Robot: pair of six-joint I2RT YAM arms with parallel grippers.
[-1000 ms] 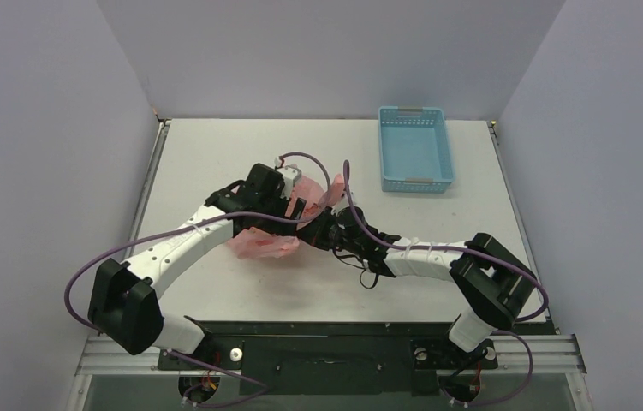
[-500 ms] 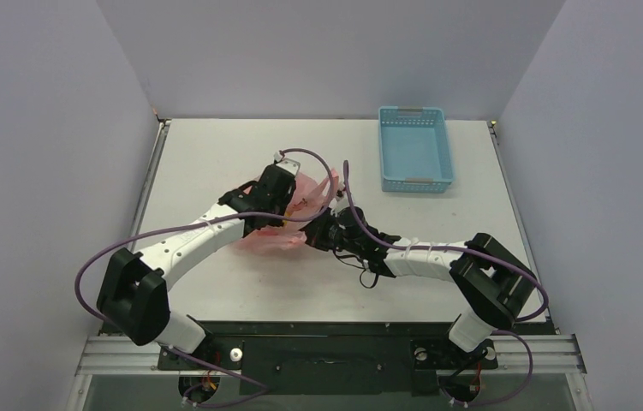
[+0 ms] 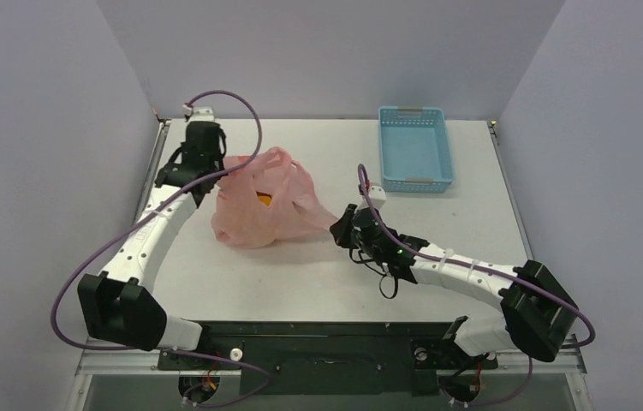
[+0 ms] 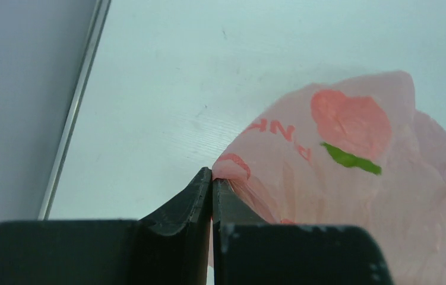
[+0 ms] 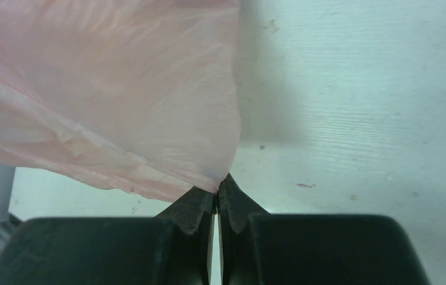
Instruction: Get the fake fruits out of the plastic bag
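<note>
Bag (image 3: 253, 214) sits left of basket (image 3: 384, 154), stretched between the arms. Left gripper (image 4: 212, 178) pressed tight on bag edge farthest from basket. Right gripper (image 5: 217, 187) pinching corner nearest basket. Orange fruit (image 3: 264, 202) glimpsed at mouth (others hidden). Likely best: hold pinches firm, raise slowly, tip mouth down, avoid tearing film.

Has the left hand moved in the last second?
Yes. The left hand, shut on the translucent pink plastic bag, swung leftward and farther back, away from the rigid light-blue slotted basket.
</note>
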